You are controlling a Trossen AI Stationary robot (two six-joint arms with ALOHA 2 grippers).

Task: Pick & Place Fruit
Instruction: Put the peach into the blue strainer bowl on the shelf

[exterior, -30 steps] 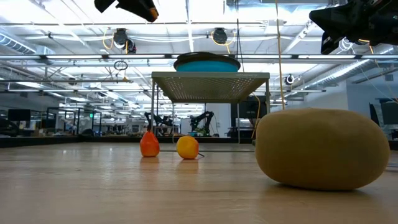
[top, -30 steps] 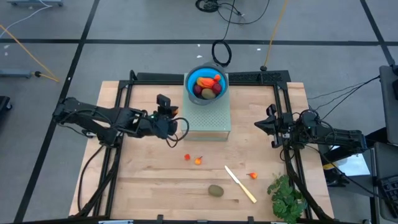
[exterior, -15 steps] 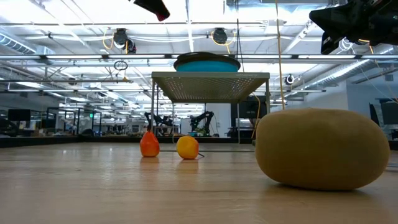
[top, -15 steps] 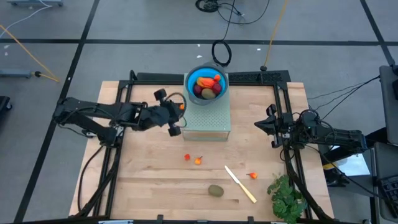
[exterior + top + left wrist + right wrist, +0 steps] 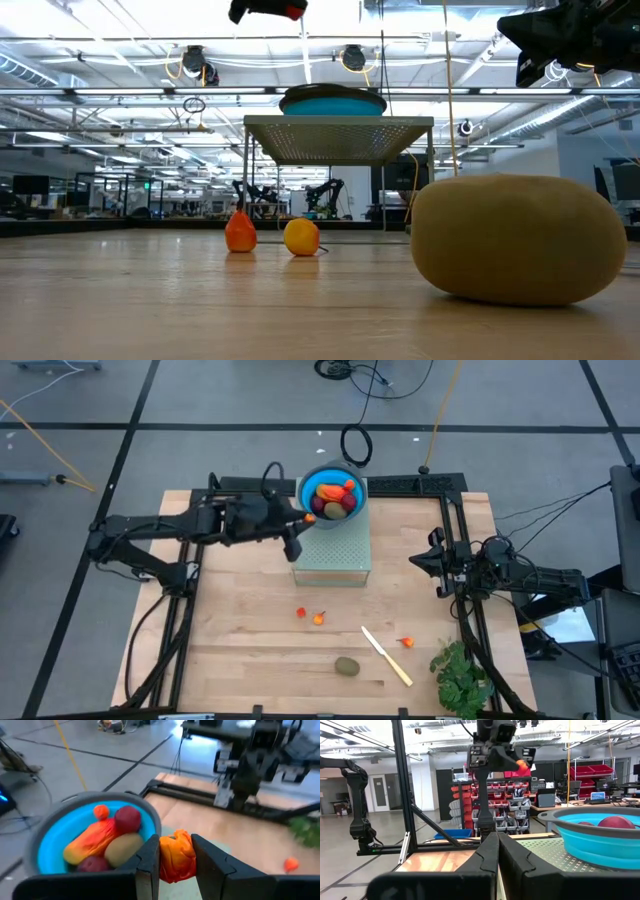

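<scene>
Since the earlier frames, the left gripper (image 5: 297, 528) has travelled from the middle-left of the table up toward the blue bowl (image 5: 304, 493) and now hangs just beside its rim at about 8 o'clock. The right gripper (image 5: 432, 563) has not moved; it waits with fingers pressed together at the 3 o'clock side of the table.

The left gripper's fingers are only a little apart, and between them sits a small orange fruit piece (image 5: 175, 856), as the left wrist view shows. The bowl stands on a pale mesh stand (image 5: 335, 552) at 12 o'clock and already holds several fruits. A kiwi-like fruit (image 5: 346, 666) lies near 6 o'clock, two small orange-red bits (image 5: 318, 618) are near the centre, and one more bit (image 5: 406, 642) is beside the cream knife (image 5: 386, 656).

Some risks remain. The held piece appears to be over the rim or just outside it, not clearly over the bowl's inside, so an early release may let it hit the edge and fall on the stand or table. The bowl is quite full, so the piece could also bounce off the other fruit. A low approach could push the bowl off its stand.
</scene>
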